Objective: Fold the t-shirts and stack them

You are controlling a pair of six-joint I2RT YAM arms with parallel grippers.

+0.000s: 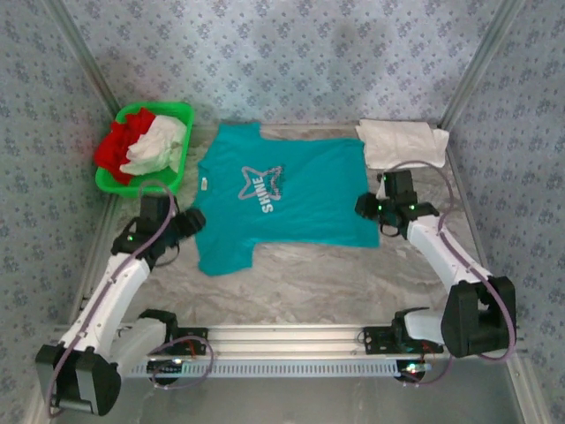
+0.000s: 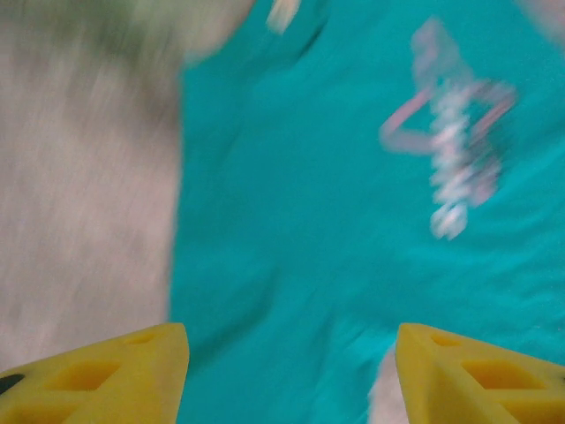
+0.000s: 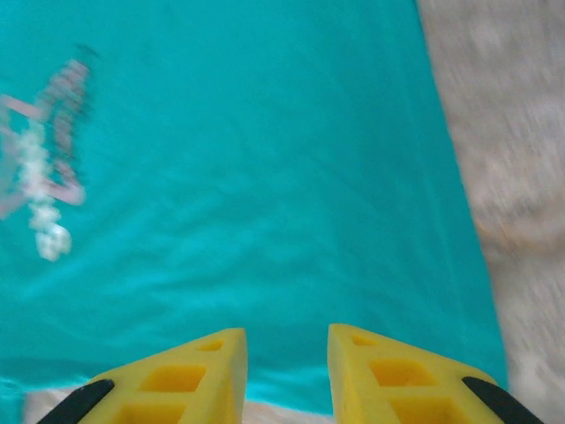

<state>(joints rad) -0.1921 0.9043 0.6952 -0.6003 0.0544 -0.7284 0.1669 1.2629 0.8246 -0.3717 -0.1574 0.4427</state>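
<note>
A teal t-shirt (image 1: 282, 199) with a silver star and "SHINE" print lies spread flat, print up, in the middle of the table. My left gripper (image 1: 185, 221) hovers at its left edge. In the left wrist view this gripper (image 2: 291, 371) is open, its yellow fingers (image 2: 115, 371) wide apart over the blurred teal cloth (image 2: 309, 221), with nothing between them. My right gripper (image 1: 371, 208) is at the shirt's right edge. The right wrist view shows it (image 3: 287, 371) open by a narrow gap above the shirt's hem (image 3: 265, 177), holding nothing. A folded white t-shirt (image 1: 402, 141) lies at the back right.
A green plastic basket (image 1: 172, 107) at the back left holds a crumpled red shirt (image 1: 119, 146) and a white one (image 1: 159, 146). Bare marble tabletop (image 1: 309, 283) runs in front of the teal shirt. Patterned walls close in the back and sides.
</note>
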